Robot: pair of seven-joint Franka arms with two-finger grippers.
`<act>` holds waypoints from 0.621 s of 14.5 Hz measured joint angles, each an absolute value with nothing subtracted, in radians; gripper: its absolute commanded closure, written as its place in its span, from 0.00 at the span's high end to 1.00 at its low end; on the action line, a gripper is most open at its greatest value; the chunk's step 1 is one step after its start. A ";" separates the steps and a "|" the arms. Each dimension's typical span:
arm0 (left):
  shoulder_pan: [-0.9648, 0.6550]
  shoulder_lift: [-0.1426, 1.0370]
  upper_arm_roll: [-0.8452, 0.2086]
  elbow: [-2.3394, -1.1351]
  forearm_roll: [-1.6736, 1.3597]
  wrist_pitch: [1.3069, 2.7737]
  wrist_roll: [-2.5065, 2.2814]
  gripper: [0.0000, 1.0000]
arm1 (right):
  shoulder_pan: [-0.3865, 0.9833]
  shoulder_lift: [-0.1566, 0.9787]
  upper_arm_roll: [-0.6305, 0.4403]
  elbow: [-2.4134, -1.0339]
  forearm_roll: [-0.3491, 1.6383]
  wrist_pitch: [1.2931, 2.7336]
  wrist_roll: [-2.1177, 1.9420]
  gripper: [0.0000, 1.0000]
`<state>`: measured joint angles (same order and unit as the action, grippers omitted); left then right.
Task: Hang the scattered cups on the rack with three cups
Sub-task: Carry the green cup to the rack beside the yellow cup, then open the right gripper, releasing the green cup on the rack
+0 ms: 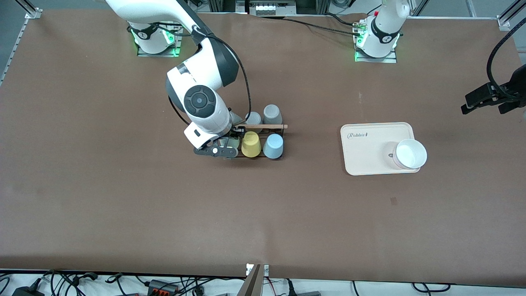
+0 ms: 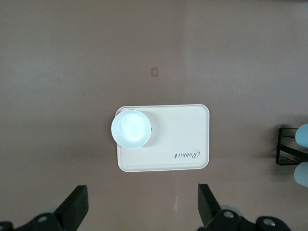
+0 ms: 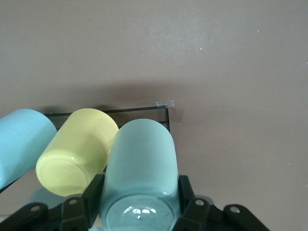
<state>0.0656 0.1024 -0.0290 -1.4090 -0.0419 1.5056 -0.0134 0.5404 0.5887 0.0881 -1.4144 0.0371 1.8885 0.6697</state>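
Observation:
The black wire rack [image 1: 269, 132], with its wooden rod [image 1: 263, 126], carries a yellow cup [image 1: 250, 144] and a light blue cup [image 1: 273, 146] in its nearer row. My right gripper [image 1: 221, 149] is shut on the mint green cup [image 1: 234, 142] at the rack's end toward the right arm. That mint green cup [image 3: 139, 159] lies bottom-up beside the yellow cup [image 3: 77, 154], between the two black fingers [image 3: 91, 199]. Whether it rests on a peg is hidden. My left gripper [image 2: 142, 209] hangs open and empty above the table by the tray; the left arm waits.
Three cups [image 1: 272, 114] hang in the rack's farther row. A cream tray [image 1: 370, 148] with a white bowl [image 1: 410, 153] on its corner lies toward the left arm's end. Cables run along the table's near edge.

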 measured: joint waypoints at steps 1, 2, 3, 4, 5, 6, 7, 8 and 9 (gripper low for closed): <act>0.066 0.102 -0.029 -1.409 -0.042 1.506 -0.013 1.00 | 0.541 0.598 0.088 -1.411 0.037 1.889 0.671 0.22; 0.066 0.102 -0.029 -1.409 -0.042 1.506 -0.013 1.00 | 0.541 0.607 0.088 -1.407 0.037 1.889 0.672 0.22; 0.066 0.102 -0.029 -1.409 -0.042 1.505 -0.013 1.00 | 0.541 0.617 0.088 -1.404 0.037 1.892 0.672 0.22; 0.066 0.102 -0.029 -1.409 -0.042 1.505 -0.013 1.00 | 0.541 0.626 0.088 -1.402 0.037 1.897 0.673 0.22; 0.066 0.102 -0.029 -1.409 -0.042 1.505 -0.013 1.00 | 0.541 0.635 0.088 -1.400 0.037 1.903 0.674 0.22; 0.065 0.102 -0.029 -1.409 -0.042 1.505 -0.013 1.00 | 0.541 0.644 0.088 -1.399 0.037 1.908 0.675 0.23; 0.065 0.102 -0.029 -1.409 -0.042 1.505 -0.013 1.00 | 0.541 0.651 0.087 -1.398 0.037 1.911 0.676 0.24; 0.065 0.102 -0.029 -1.409 -0.042 1.505 -0.013 1.00 | 0.541 0.658 0.087 -1.398 0.037 1.912 0.678 0.31; 0.065 0.102 -0.029 -1.409 -0.042 1.505 -0.013 1.00 | 0.541 0.664 0.087 -1.398 0.037 1.913 0.679 0.75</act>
<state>0.0654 0.1024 -0.0291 -1.4086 -0.0418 1.5054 -0.0134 0.5412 0.6640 0.0869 -1.3976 0.0371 1.9131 0.6788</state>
